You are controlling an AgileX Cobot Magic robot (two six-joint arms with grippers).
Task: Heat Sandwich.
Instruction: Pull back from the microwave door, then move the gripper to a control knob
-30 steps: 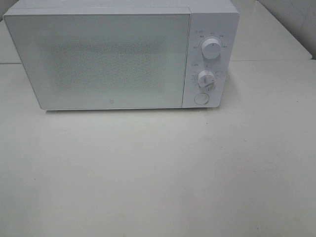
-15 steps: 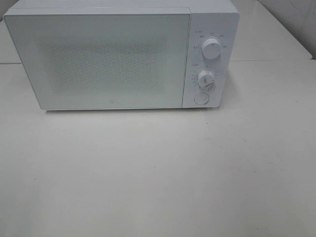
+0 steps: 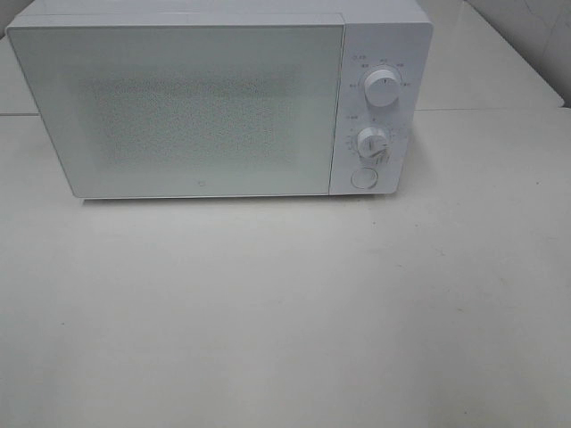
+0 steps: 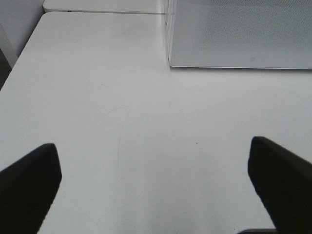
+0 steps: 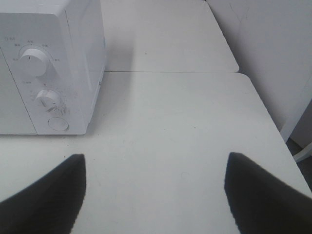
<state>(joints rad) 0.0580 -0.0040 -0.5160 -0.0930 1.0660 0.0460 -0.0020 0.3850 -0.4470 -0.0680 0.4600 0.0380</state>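
Nothing has moved. Your left gripper (image 4: pixel 153 161) and right gripper (image 5: pixel 156 165) stand apart, empty; likely next, press the microwave (image 3: pixel 178 107) button (image 3: pixel 363 178) squarely.

Lighting: even, diffuse, moderately bright. Shadows: a faint soft band on the white matte tabletop (image 3: pixel 285 312) under the white box-shaped microwave oven (image 3: pixel 214 107), greyer beside its side wall in the right wrist view. Door mesh: grainy speckle. Exterior view: hazy, low contrast.
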